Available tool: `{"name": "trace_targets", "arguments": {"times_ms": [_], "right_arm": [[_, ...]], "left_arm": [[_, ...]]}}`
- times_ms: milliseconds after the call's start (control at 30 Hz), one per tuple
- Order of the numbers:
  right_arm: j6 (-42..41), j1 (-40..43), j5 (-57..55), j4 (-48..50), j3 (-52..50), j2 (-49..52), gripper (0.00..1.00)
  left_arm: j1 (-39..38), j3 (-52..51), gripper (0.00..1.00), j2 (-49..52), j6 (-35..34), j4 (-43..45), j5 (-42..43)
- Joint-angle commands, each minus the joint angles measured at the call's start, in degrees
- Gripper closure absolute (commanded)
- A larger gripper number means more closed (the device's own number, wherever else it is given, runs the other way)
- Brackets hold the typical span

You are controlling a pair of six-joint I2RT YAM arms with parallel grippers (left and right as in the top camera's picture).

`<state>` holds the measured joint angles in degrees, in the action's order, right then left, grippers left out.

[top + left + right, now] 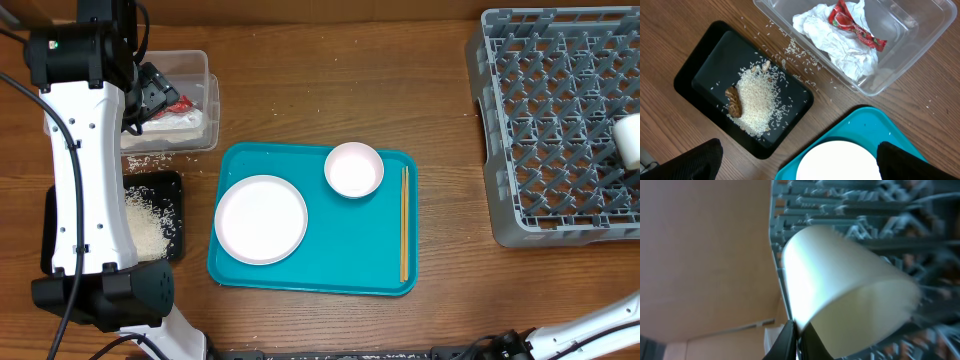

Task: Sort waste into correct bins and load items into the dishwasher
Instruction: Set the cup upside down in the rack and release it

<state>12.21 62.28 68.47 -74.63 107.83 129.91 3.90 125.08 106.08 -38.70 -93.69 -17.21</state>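
- The white cup [840, 280] is at the right edge of the dish rack [560, 120], tilted above the pegs. The right gripper [797, 330] has its fingers pressed together, apparently pinching the cup's thin wall at the rim.
- Such a narrow pinch on one side of the rim could let the cup swivel or slip.
- The right wrist view is blurred, so I cannot tell whether the cup sits between pegs. If let go while tilted, it might roll or tip over the rack's right side.
- A peg could also catch the rim and lever the cup out of the pinch on the way down.
- The left gripper [799, 147] is spread wide and holds nothing, hanging to the left of the teal tray [350, 240].
- The plate [261, 219], bowl [354, 169] and chopsticks [404, 225] are still on that tray, with only bare table between it and the rack.
- The tissue [840, 45] and red wrapper [852, 25] lie in the clear tub [910, 45].
- The rice [757, 97] and a brown scrap [734, 100] lie in the black tray [700, 70].
- Loose grains [795, 50] scattered on the table between the two bins look hard to pick up.
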Motion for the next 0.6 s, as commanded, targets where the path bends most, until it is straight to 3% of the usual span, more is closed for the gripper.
{"name": "trace_targets", "arguments": {"times_ms": [0, 100, 200, 433, 500, 567], "right_arm": [[-0.2, 4.4, -4.5, -0.8, -0.5, -0.8, 0.96], [-0.2, 7.0, -1.7, -3.3, -0.5, -1.4, 0.96], [0.3, 8.3, 1.3, -5.5, -0.5, -3.7, 0.88], [0.2, 8.5, 0.7, -6.0, -0.5, -13.5, 0.82], [0.1, 7.4, -1.6, -3.6, -0.5, -16.2, 0.69], [-2.5, 5.0, -7.9, 0.6, -0.5, -18.3, 0.33]], "left_arm": [[0.1, 0.3, 0.0, 0.0, -0.5, -0.1, -0.9], [0.1, 0.3, 0.0, 0.0, -0.5, -0.1, -0.9], [0.1, 0.3, 0.0, 0.0, -0.5, -0.1, -0.9], [0.1, 0.3, 0.0, 0.0, -0.5, -0.1, -0.9], [0.1, 0.3, 0.0, 0.0, -0.5, -0.1, -0.9], [0.1, 0.3, 0.0, 0.0, -0.6, -0.1, -0.9]]}}
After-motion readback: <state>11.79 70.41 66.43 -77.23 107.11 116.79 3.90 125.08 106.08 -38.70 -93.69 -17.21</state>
